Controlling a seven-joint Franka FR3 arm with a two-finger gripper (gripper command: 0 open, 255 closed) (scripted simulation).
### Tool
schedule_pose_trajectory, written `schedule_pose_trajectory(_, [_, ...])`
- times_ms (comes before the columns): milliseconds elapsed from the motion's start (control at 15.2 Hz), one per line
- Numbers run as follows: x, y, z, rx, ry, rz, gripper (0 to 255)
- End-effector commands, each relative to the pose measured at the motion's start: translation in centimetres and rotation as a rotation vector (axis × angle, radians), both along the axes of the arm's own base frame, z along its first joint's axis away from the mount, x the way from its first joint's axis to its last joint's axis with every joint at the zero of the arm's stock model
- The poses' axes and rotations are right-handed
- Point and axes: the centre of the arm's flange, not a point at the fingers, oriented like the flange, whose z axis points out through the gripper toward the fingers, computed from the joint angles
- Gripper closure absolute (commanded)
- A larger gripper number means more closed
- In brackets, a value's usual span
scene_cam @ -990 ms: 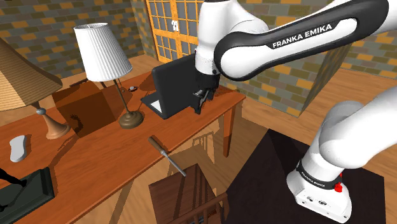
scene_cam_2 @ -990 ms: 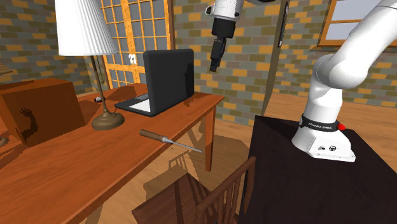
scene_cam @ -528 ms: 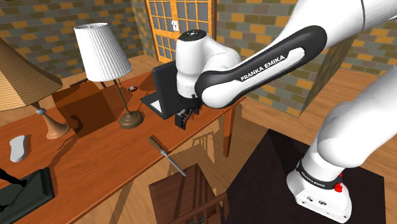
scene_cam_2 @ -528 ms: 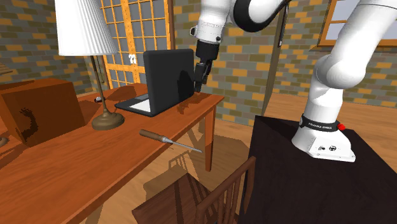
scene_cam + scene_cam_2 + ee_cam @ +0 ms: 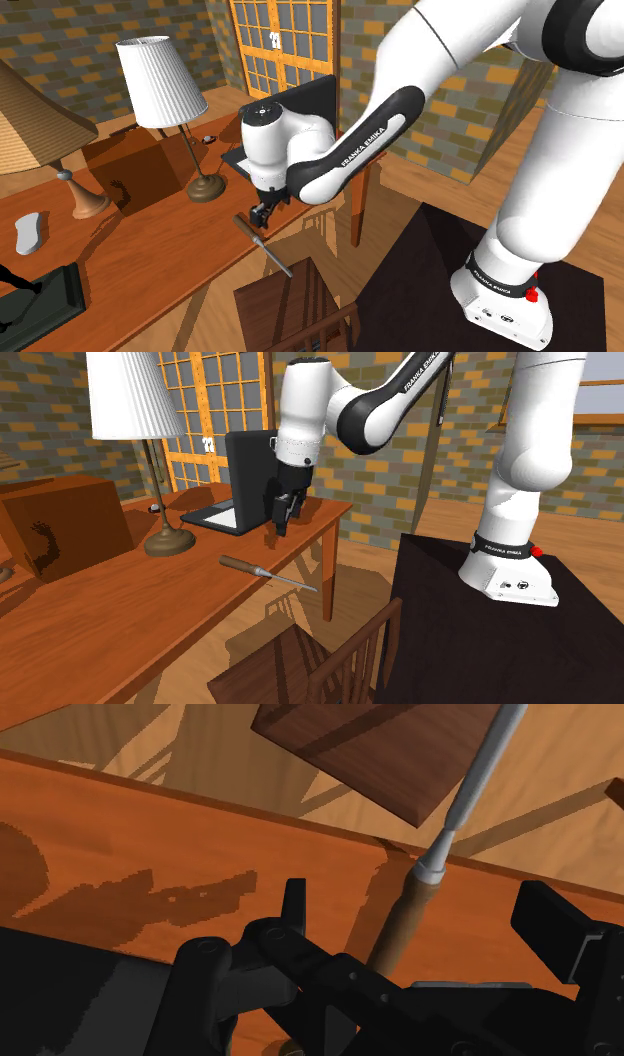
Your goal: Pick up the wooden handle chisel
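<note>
The chisel (image 5: pixel 262 243) lies flat on the wooden desk (image 5: pixel 150 260) near its front edge, brown handle toward the lamp and grey metal blade (image 5: pixel 280 264) pointing off the edge. In the second exterior view the chisel (image 5: pixel 262 571) lies in front of the laptop. My gripper (image 5: pixel 262 213) hangs open just above the handle end, pointing down, apart from it. Seen from the second exterior view, the gripper (image 5: pixel 281 524) is a little above the desk top. In the wrist view the handle (image 5: pixel 400 919) lies between my spread fingers (image 5: pixel 293 907), untouched by them.
An open black laptop (image 5: pixel 262 472) stands just behind the gripper. A white-shaded lamp (image 5: pixel 160 80) and a brown box (image 5: pixel 125 170) stand further along the desk. A wooden chair (image 5: pixel 290 310) is below the desk edge under the blade. The black stand (image 5: pixel 420 290) is beside it.
The arm swung down and toward the shoulder view's left, from high by the laptop to just over the chisel's handle. The chisel has not moved.
</note>
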Motion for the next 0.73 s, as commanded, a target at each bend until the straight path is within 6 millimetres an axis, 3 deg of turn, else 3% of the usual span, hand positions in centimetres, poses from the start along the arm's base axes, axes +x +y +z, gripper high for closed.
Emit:
schedule_pose_trajectory(0, [1.3, 1.2, -1.8, -0.008, -0.005, -0.009, 0])
schedule_pose_trajectory(396, [5.1, 4.9, -7.9, -0.029, -0.013, -0.031, 0])
schedule_pose_trajectory(660, [5.1, 4.9, -10.0, -0.029, -0.013, -0.031, 0])
